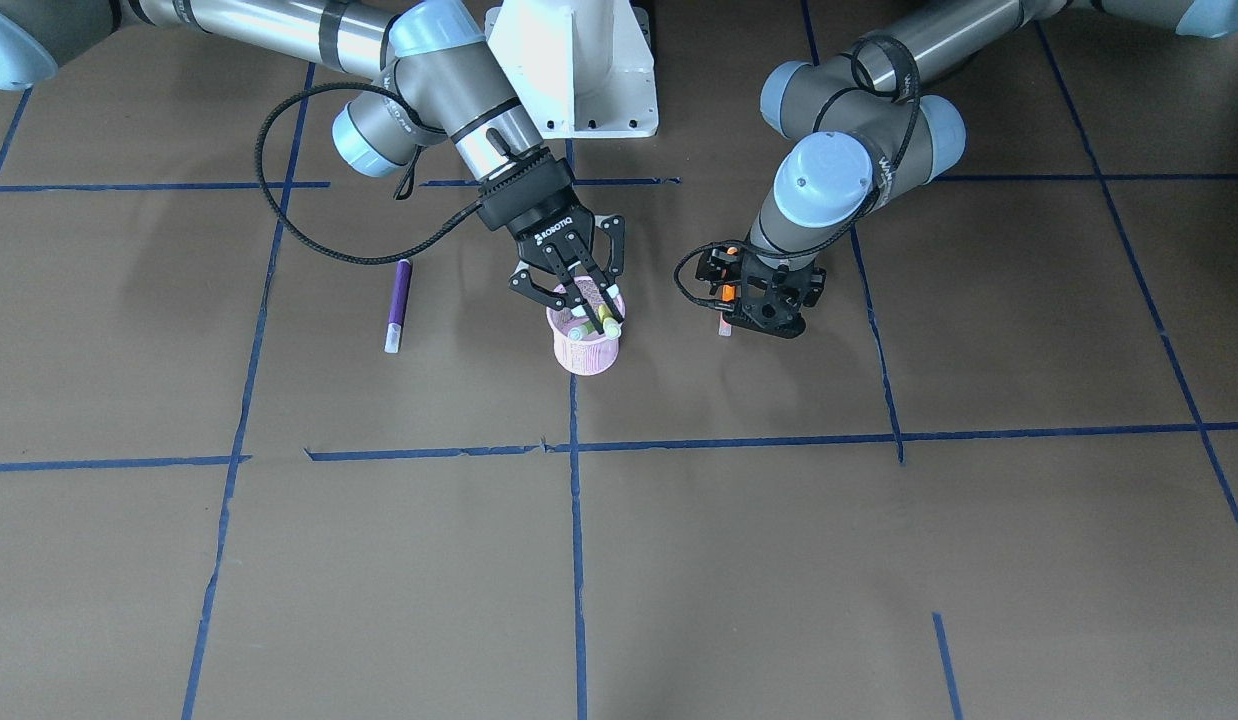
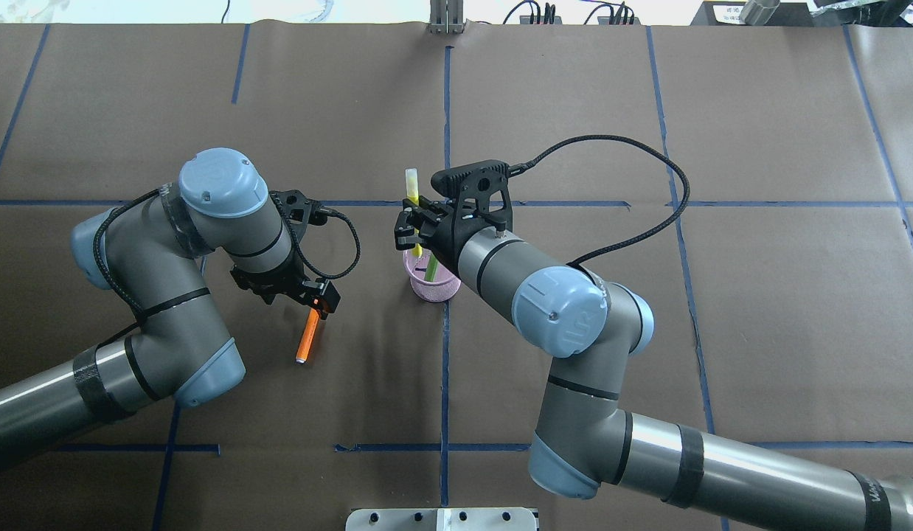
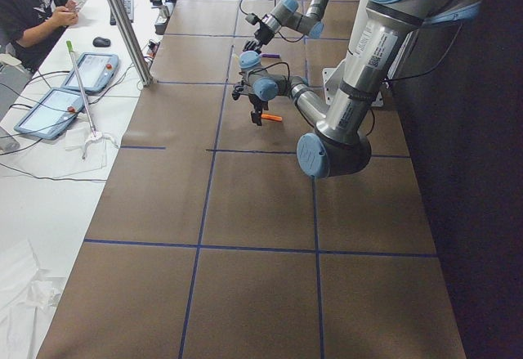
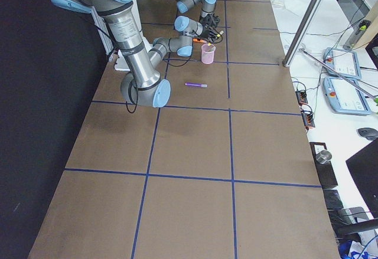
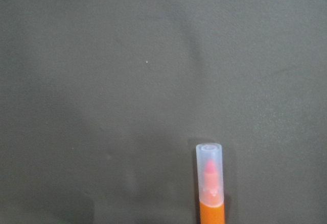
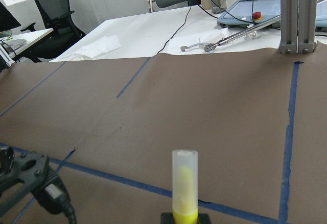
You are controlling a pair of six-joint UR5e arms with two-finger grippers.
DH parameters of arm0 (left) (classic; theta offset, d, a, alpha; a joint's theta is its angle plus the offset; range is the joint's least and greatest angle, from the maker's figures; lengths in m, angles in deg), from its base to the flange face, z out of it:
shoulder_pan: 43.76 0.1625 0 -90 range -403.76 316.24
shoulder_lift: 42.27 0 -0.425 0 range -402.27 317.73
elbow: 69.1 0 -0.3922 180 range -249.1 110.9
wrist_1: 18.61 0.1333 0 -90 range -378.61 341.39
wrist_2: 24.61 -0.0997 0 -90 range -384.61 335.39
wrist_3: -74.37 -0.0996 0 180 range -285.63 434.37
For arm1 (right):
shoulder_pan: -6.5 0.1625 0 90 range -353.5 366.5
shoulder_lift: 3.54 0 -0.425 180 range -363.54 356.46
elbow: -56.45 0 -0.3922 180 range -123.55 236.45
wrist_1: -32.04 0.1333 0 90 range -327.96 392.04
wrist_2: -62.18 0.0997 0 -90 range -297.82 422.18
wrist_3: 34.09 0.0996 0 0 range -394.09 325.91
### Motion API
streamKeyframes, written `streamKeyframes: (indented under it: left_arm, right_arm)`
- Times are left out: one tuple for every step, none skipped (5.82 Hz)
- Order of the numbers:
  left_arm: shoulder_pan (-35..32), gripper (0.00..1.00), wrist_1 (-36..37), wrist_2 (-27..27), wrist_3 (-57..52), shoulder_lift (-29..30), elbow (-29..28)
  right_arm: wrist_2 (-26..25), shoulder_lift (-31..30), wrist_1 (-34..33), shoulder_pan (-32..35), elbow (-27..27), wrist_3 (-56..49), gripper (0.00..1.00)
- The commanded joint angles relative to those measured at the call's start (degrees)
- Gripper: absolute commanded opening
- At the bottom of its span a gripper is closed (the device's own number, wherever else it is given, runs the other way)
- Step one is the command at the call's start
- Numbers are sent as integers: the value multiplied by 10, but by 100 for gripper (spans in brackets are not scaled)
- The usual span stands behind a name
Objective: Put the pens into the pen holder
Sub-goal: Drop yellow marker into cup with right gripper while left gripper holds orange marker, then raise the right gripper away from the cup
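Note:
The pink mesh pen holder (image 1: 586,352) stands near the table's middle; it also shows in the overhead view (image 2: 429,287). My right gripper (image 1: 587,303) is just above its rim, shut on the yellow-green pen (image 2: 411,193), which is tilted with its lower end inside the cup and its whitish cap up (image 6: 184,169). My left gripper (image 2: 318,301) points down, open just above one end of the orange pen (image 2: 307,338); the pen's capped end (image 5: 209,172) is on the paper. The purple pen (image 1: 399,303) lies on the table beside the right arm, hidden in the overhead view.
Brown paper with blue tape lines (image 1: 575,520) covers the table. The robot's white base (image 1: 575,70) stands at the robot-side edge. A metal post (image 4: 307,20) and operators' tablets (image 4: 344,64) are beyond the table's far edge.

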Motion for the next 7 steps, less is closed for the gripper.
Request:
streamKeyframes:
  left_arm:
    - [0, 100, 0, 0, 0, 0, -1]
    - [1, 100, 0, 0, 0, 0, -1]
    - [1, 100, 0, -1, 0, 0, -1]
    - [1, 100, 0, 0, 0, 0, 0]
    - [1, 100, 0, 0, 0, 0, 0]
    - [1, 100, 1, 0, 0, 0, 0]
    - [2, 100, 0, 0, 0, 0, -1]
  right_arm:
    - [-7, -15, 0, -9, -10, -2, 3]
    - [-7, -17, 0, -8, -12, -4, 3]
    - [-7, -17, 0, -8, -12, -5, 5]
    - [-7, -17, 2, -5, -11, -1, 32]
    - [-7, -17, 2, 0, -11, 0, 55]
    - [-8, -17, 2, 1, -11, 1, 77]
    - [-18, -17, 1, 4, -11, 0, 100]
